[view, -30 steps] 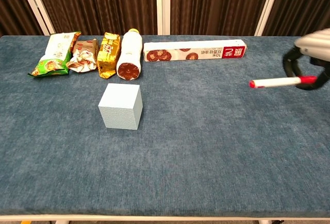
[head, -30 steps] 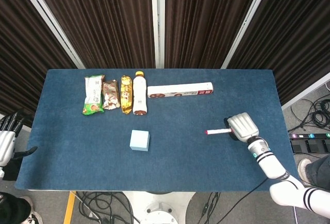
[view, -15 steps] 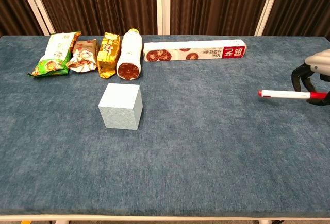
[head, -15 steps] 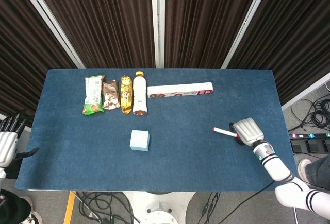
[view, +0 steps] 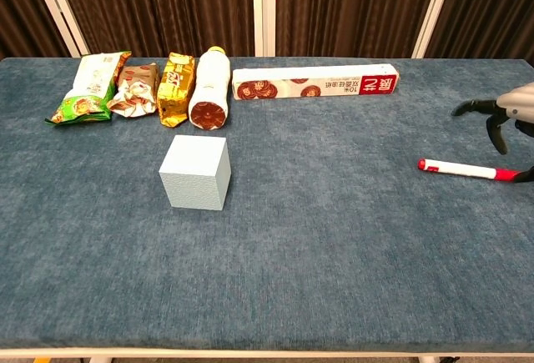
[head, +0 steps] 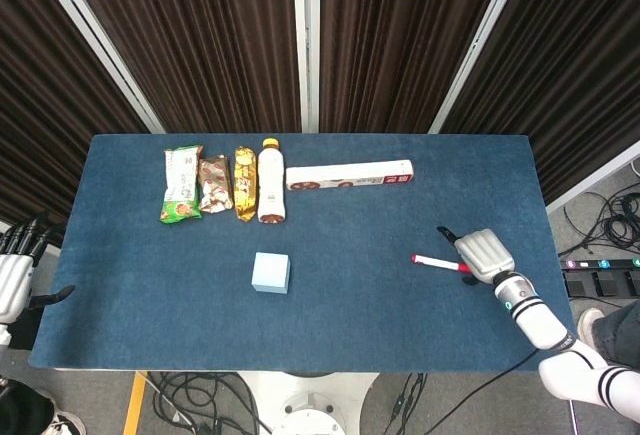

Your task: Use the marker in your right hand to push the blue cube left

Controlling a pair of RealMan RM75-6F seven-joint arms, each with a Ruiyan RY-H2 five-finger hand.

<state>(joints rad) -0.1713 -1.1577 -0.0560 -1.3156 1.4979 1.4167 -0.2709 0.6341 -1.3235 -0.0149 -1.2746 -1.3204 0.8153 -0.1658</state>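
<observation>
— Right robot hand (head: 484, 255)?
— Near the right edge of the counter (head: 130, 305). Fingers (view: 468, 108) spread wide, gripping nothing.
— Marker (view: 464, 168)?
— Flat on the counter, just left of that robot hand. Near end right by one dark fingertip, maybe touching, hard to tell. Far end pointing left.
— Cube (view: 196, 172)?
— Far off to the left of the right robot hand, well apart from the marker. Sitting flat, all alone.
— And past the cube?
— A row, farther back and left of the right robot hand: long box (head: 349, 174), bottle (head: 269, 181) on its side, gold pack (head: 245, 183), brown pack (head: 214, 183), green pack (head: 181, 184).
— Left robot hand (head: 12, 277)?
— Off the left edge of the counter. Fingers up and apart, holding nothing.
</observation>
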